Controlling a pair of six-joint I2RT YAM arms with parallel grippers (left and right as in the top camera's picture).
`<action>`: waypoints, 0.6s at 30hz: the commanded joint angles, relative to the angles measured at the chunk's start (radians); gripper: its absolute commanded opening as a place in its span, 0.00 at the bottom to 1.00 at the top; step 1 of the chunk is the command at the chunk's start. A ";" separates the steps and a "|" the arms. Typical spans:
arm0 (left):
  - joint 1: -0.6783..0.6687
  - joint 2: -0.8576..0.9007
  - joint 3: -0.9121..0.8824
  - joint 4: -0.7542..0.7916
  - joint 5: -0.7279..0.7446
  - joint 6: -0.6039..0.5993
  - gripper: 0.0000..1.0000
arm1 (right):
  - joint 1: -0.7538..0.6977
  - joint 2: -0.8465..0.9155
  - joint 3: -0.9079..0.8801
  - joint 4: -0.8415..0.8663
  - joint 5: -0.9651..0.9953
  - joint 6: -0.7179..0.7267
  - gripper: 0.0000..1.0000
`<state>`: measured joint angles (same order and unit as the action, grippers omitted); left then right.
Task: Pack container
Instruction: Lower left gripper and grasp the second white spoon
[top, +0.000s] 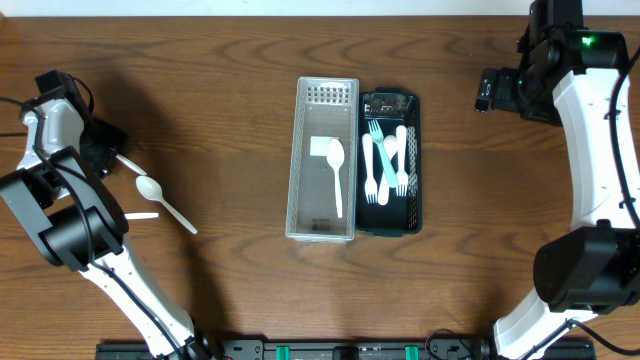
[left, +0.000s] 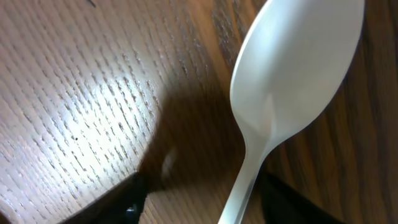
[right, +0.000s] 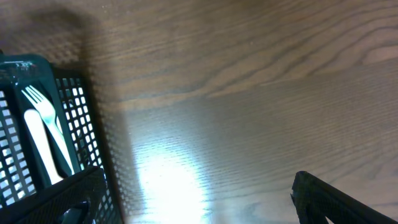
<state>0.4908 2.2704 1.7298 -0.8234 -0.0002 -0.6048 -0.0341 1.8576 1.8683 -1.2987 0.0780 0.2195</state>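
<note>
White plastic spoon (left: 292, 81) lies on desk (left: 74, 93), well left of clear container (top: 322, 92). Left tool (left: 199, 186) low, released, straddling the handle. Right tool (right: 199, 193) beside dark basket (right: 62, 124), released. Fingers cropped at frame edges.

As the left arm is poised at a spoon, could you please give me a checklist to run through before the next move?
1. Spoon handle between left gripper fingers: ok.
2. Fingers touching the handle: not ok, gaps on both sides.
3. Tray has room beside tray spoon: ok.
4. Forks all inside basket: ok.
5. Right gripper open, empty and off to the side of the basket: ok.
</note>
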 joint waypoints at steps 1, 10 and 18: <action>0.002 0.062 -0.013 -0.009 0.019 -0.007 0.40 | -0.004 0.006 -0.004 -0.005 -0.003 0.011 0.99; 0.002 0.062 -0.013 -0.001 0.019 -0.006 0.06 | -0.004 0.006 -0.004 -0.004 -0.003 0.011 0.99; -0.005 0.040 0.030 -0.042 0.019 -0.006 0.06 | -0.004 0.006 -0.004 -0.004 -0.003 0.011 0.99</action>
<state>0.4908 2.2707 1.7382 -0.8352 0.0013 -0.6060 -0.0341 1.8576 1.8683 -1.3010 0.0780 0.2195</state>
